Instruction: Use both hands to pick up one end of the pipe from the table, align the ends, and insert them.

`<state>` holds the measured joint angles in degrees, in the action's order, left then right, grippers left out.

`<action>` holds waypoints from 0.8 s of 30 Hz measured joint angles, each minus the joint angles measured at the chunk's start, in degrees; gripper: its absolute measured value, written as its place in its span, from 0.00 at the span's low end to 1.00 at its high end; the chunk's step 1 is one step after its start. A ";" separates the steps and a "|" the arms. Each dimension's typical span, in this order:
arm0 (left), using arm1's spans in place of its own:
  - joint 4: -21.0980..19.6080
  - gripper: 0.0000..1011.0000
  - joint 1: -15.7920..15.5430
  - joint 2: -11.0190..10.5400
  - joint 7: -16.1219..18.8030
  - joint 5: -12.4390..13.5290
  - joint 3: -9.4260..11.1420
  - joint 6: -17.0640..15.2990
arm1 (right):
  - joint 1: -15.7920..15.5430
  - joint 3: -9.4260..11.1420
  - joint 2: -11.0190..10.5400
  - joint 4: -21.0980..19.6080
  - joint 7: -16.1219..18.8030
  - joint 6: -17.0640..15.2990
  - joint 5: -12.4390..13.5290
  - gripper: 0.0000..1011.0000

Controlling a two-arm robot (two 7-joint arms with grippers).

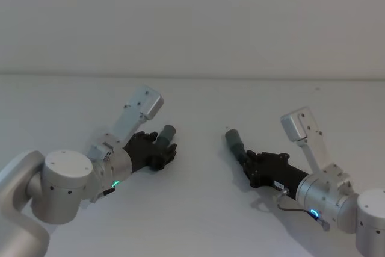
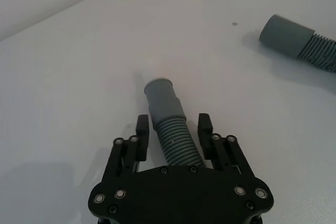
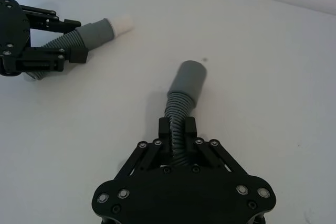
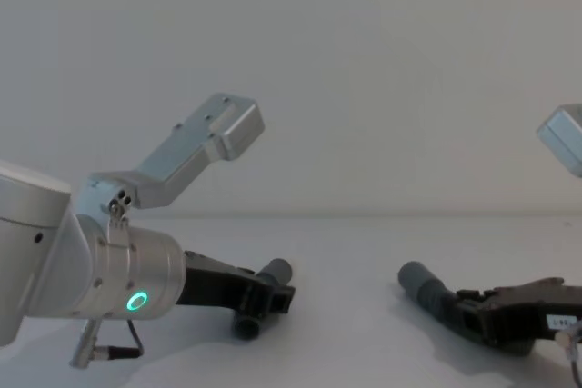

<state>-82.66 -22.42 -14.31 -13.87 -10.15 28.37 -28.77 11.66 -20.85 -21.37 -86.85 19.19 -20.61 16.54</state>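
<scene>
Left pincer (image 2: 174, 129) around hose (image 2: 170, 127), cuffs (image 1: 168, 131) pointing inward, apart

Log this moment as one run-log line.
left gripper: open around white-tipped pipe piece | right gripper: shut on other pipe piece | ends apart | both on table
</scene>
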 joint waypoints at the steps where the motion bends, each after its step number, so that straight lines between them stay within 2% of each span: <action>1: 0.00 0.53 0.00 0.00 0.00 0.00 0.00 0.00 | 0.00 0.00 0.00 0.00 0.00 0.00 0.00 0.13; 6: 0.00 0.37 0.00 0.00 0.00 0.00 0.00 0.00 | 0.00 0.00 0.00 0.00 -0.01 0.00 0.00 0.10; 12: 0.00 0.34 0.00 0.00 0.00 -0.01 0.00 0.00 | 0.00 0.00 0.00 0.00 -0.01 0.00 0.00 0.09; 24: 0.00 0.33 0.00 0.00 0.00 -0.01 0.01 0.00 | 0.00 0.00 0.00 -0.01 -0.02 0.00 0.00 0.09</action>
<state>-82.67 -22.41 -14.31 -13.87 -10.15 28.37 -28.77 11.65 -20.85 -21.37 -86.85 19.17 -20.61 16.54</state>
